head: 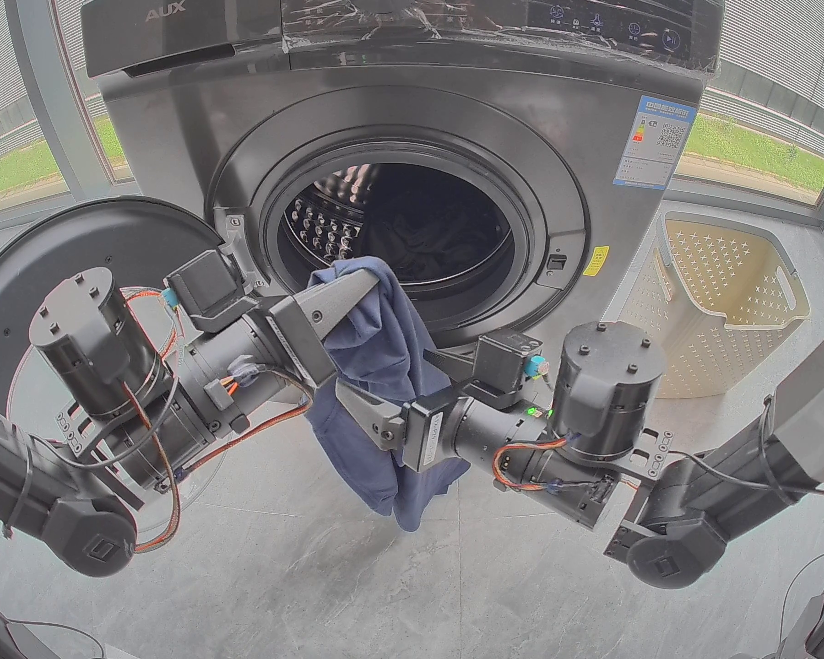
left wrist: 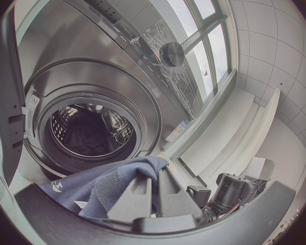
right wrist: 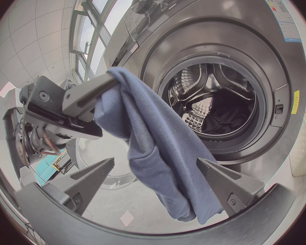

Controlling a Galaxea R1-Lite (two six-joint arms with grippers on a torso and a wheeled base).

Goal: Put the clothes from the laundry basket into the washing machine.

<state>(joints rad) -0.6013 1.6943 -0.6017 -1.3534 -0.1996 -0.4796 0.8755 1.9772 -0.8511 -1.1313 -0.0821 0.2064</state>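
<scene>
Clearly, the navy top (head: 384, 386) is soft, light and limp. It hangs by one bunched fold from the left gripper (head: 364, 283), just in front of the washing machine (head: 522, 121) at the lower lip of its round opening. The rest of the cloth droops well below, toward the floor (head: 339, 578). That gripper's jaws are pinched together on the fold. The knit looks thick enough there that I judge the hold secure, though a pinch this near the edge leaves a long loose tail. You should expect that tail to swing, drag on the rim or catch there as the top goes in.

The right gripper (right wrist: 154, 160) sits lower, its jaws spread wide with the hanging cloth between them, gripping nothing. If you want a second hold, take the thick folded part midway down the drape, so the tail is gathered before it reaches the opening.

Inside the drum (head: 339, 221) lie dark clothes (head: 430, 231), with room above them. The door (head: 92, 249) stands swung out on the robot's left. The laundry basket (head: 732, 295) stands on the floor to the right of the machine. Its bare inner wall suggests to me that this may be the last piece.
</scene>
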